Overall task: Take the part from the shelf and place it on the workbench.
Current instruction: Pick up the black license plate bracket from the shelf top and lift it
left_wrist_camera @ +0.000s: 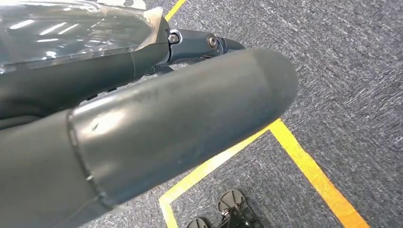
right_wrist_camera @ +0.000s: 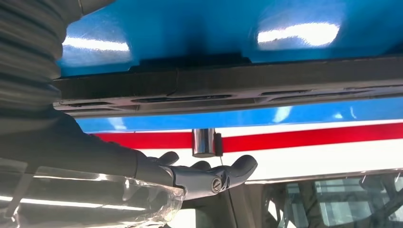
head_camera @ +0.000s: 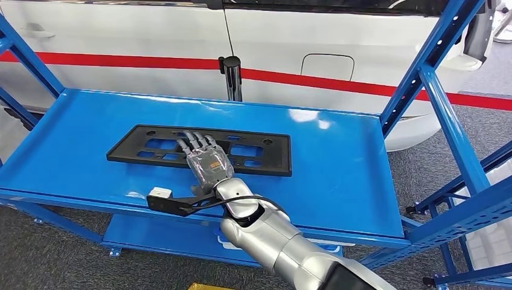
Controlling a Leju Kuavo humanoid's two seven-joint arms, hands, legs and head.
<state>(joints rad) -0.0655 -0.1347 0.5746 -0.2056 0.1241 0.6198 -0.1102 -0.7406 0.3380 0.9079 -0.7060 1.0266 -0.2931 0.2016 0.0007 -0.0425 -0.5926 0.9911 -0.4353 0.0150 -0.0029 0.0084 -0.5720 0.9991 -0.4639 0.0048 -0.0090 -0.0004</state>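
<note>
While the right hand (head_camera: 204, 158) lay stretched out flat above the black part (head_camera: 151, 145), its fingers (head_camera: 194, 141) were extended and slightly apart, reaching over the middle of the part's near edge, and they gripped nothing. Whether the fingertips actually touched the part could not be told from the head view. In the right wrist view the same hand (right_wrist_camera: 209, 173) showed its fingers straight and free, with the part's dark edge (right_wrist_camera: 285, 80) running long across the picture, apart from the fingers.

The part was a flat, black, rectangular frame with several cut-out openings, and it lay flat on the top deck of the blue shelf (head_camera: 338, 181), roughly in the middle and nearer the left end. The silver right arm (head_camera: 278, 241) came up from below, over the shelf's front edge, and a small black bracket with a white block (head_camera: 160, 194) stuck out sideways at its wrist.

Beyond the shelf stood a white car body (head_camera: 151, 36) behind a red barrier belt, and a short dark post (head_camera: 232, 75) rose behind the deck. Blue uprights (head_camera: 450, 115) framed the shelf on the right, over grey carpet (head_camera: 416, 163).

The left wrist view looked down at grey carpet with yellow floor lines (left_wrist_camera: 309, 161); the left hand's state could not be told there.
</note>
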